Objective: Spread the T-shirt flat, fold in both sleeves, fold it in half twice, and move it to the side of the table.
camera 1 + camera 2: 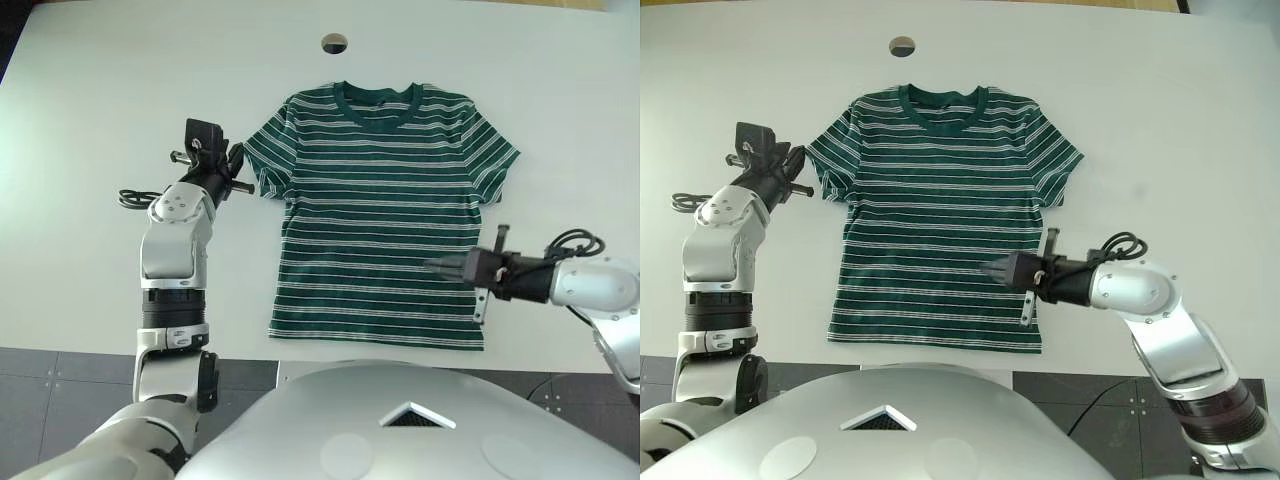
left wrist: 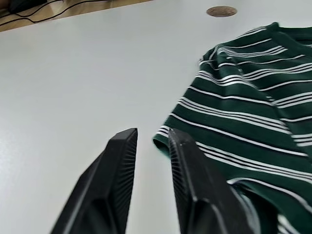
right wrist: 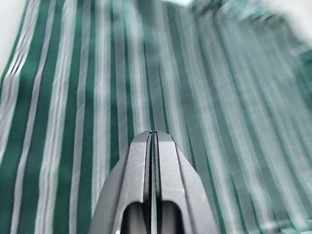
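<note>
- Left wrist view: my left claw (image 2: pixel 152 132) is at the hem of the left sleeve (image 2: pixel 168 139), jaws parted by a narrow gap with nothing between them. One finger sits just beside the cuff edge. I can't tell if it touches.
- My right claw (image 3: pixel 152 134) is pressed closed and empty, over the lower right part of the shirt body, near the side seam. Whether it touches the cloth, I can't tell.
- T-shirt (image 1: pixel 380 210): dark green with thin white stripes, short sleeves. It lies mid-desk, front up, collar away from me and hem toward me.
- It looks flat, both sleeves out to the sides and not yet folded. There is slight rippling near the hem on the right side and no big creases.
- Step, my read: spreading looks done, and the sleeve folds are next, left one first.
- Next move calls for closing on the left cuff, lifting it only slightly and carrying it inward over the chest.
- The right sleeve (image 1: pixel 492 160) needs the same. My right claw would have to open first and go up from the hem area.
- Desk (image 1: pixel 100 80): white, with a round cable hole (image 1: pixel 334 43) beyond the collar.
</note>
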Robot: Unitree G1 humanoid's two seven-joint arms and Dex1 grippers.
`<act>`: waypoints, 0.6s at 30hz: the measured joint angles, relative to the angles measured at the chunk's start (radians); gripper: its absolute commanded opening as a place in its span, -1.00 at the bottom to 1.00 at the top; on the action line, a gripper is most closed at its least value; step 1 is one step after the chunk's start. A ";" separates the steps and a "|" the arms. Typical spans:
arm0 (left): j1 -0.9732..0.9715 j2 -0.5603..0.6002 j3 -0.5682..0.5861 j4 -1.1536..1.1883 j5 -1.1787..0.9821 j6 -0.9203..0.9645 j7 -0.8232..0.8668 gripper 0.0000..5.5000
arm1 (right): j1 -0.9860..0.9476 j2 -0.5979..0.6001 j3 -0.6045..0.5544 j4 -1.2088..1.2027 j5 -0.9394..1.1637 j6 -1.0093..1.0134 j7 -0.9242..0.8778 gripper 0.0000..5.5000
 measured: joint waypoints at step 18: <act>-0.161 0.009 -0.006 0.226 -0.067 0.096 -0.129 -0.39 | -0.312 0.265 -0.258 0.118 0.142 0.092 -0.325 -0.96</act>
